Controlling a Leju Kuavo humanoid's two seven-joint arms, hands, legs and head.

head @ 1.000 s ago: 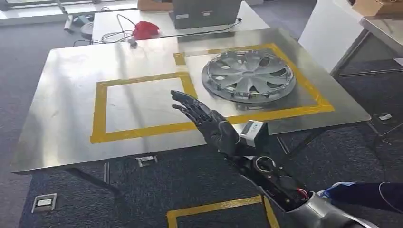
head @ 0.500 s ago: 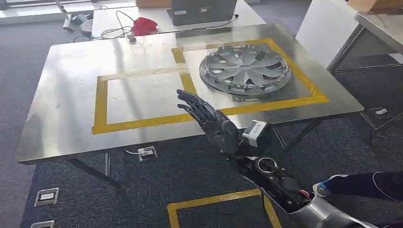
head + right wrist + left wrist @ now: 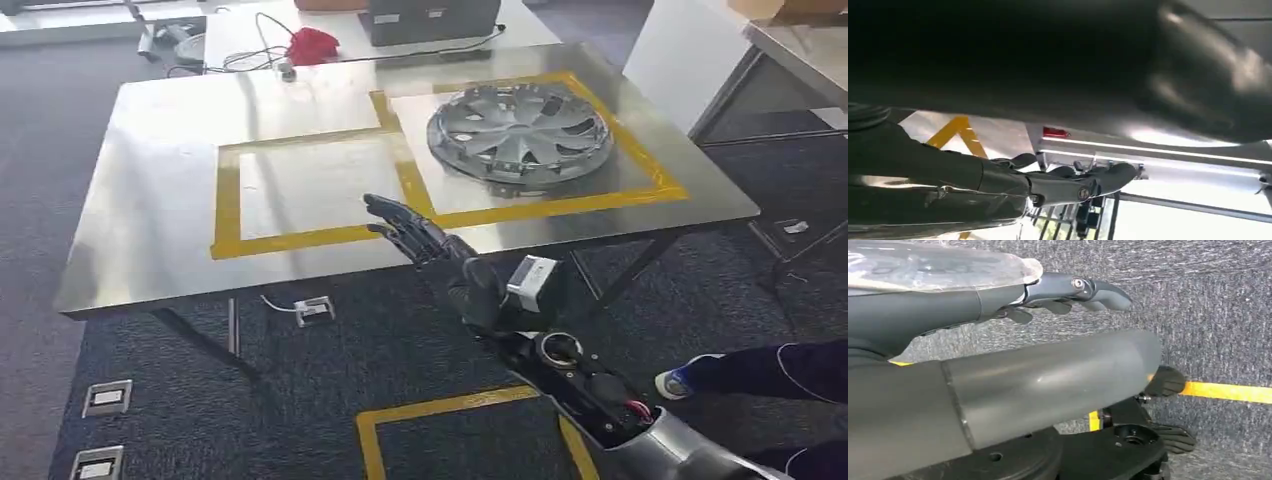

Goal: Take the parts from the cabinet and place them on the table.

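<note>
Dark carpet with yellow floor tape; steel counter [image 3: 150,200] marked with two yellow tape squares [image 3: 228,205]. The hubcap [image 3: 519,133] lies flat in the far-right square, already on the counter. I judge it light, thin moulded plastic, stiff but springy, slick on the face; best taken at the rim or through a spoke gap. My right hand [image 3: 425,243] hovers at the counter's near edge, fingers extended and apart, holding nothing. Left wrist view gives the left hand [image 3: 1068,292] hanging over carpet, fingers loosely extended, empty. Right wrist view adds the counter from low behind the right hand. A person's shoe [image 3: 678,383] sits near my right arm.
</note>
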